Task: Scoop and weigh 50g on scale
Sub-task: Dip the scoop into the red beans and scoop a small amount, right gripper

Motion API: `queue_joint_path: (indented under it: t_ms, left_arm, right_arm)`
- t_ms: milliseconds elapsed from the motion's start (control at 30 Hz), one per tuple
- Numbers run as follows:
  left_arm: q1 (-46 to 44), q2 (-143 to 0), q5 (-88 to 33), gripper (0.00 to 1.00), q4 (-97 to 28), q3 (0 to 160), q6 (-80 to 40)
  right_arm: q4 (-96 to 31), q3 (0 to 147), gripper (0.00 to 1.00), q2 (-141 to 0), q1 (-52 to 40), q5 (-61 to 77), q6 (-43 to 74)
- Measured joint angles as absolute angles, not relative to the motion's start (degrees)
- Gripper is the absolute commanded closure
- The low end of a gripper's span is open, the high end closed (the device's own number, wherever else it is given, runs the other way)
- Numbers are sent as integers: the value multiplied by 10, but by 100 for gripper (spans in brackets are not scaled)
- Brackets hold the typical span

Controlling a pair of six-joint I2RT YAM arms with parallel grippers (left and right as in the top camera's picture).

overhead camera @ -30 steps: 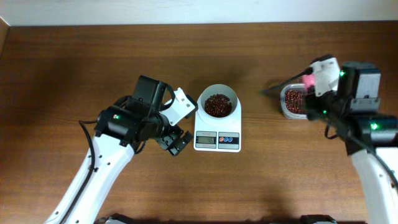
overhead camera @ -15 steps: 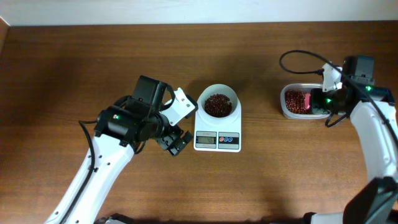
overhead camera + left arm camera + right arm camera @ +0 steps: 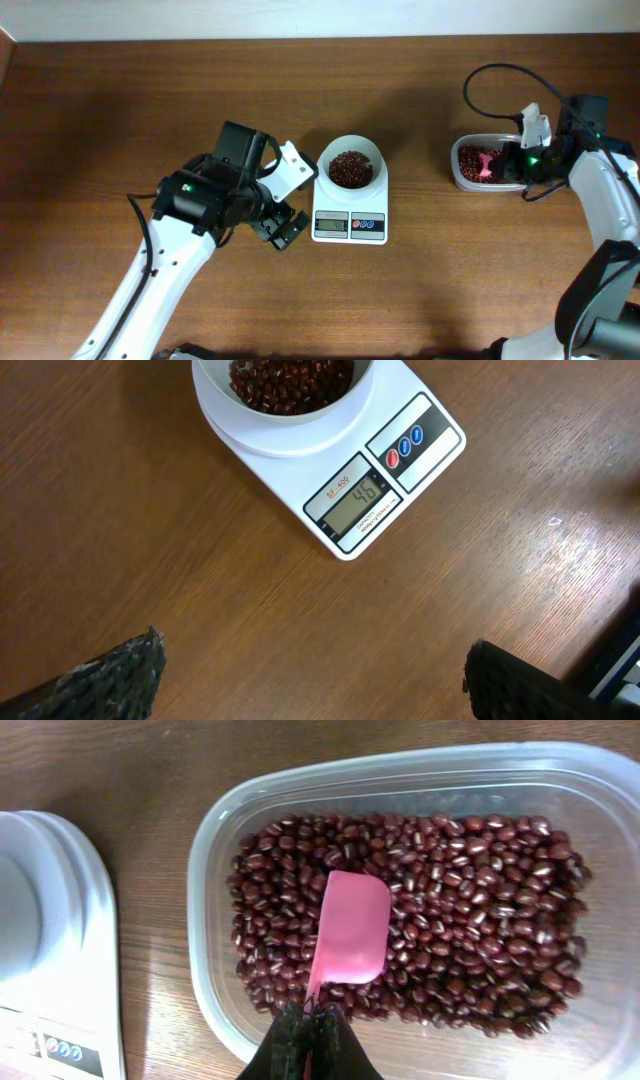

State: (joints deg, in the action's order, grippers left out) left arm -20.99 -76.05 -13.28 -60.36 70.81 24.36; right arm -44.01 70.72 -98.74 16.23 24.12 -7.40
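Note:
The white scale (image 3: 349, 226) stands mid-table with a white bowl (image 3: 351, 150) of red-brown beans (image 3: 351, 169) on it. In the left wrist view the scale (image 3: 385, 480) shows its lit display, and the bowl (image 3: 215, 405) is cut off by the top edge. My left gripper (image 3: 292, 200) hangs open just left of the scale, its fingertips (image 3: 130, 670) wide apart over bare wood. My right gripper (image 3: 308, 1020) is shut on the handle of a pink scoop (image 3: 350, 928), which rests on the beans (image 3: 480, 920) in the clear tub (image 3: 205, 870).
The clear tub (image 3: 455, 172) sits at the right of the table, a hand's width from the scale. A black cable (image 3: 490, 75) loops above the right arm. The wall edge runs along the far side.
The right arm has swung round and lowered the pink scoop from above the tub down onto the beans. The left arm and the scale have not moved.

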Motion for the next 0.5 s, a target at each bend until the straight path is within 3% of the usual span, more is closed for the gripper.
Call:
queue_joint_path:
  t_ms: [500]
  left_arm:
    - [-210, -761, -133, 1, -604, 708, 244]
  right_arm:
    - [-433, 707, 96, -1012, 201, 345, -74]
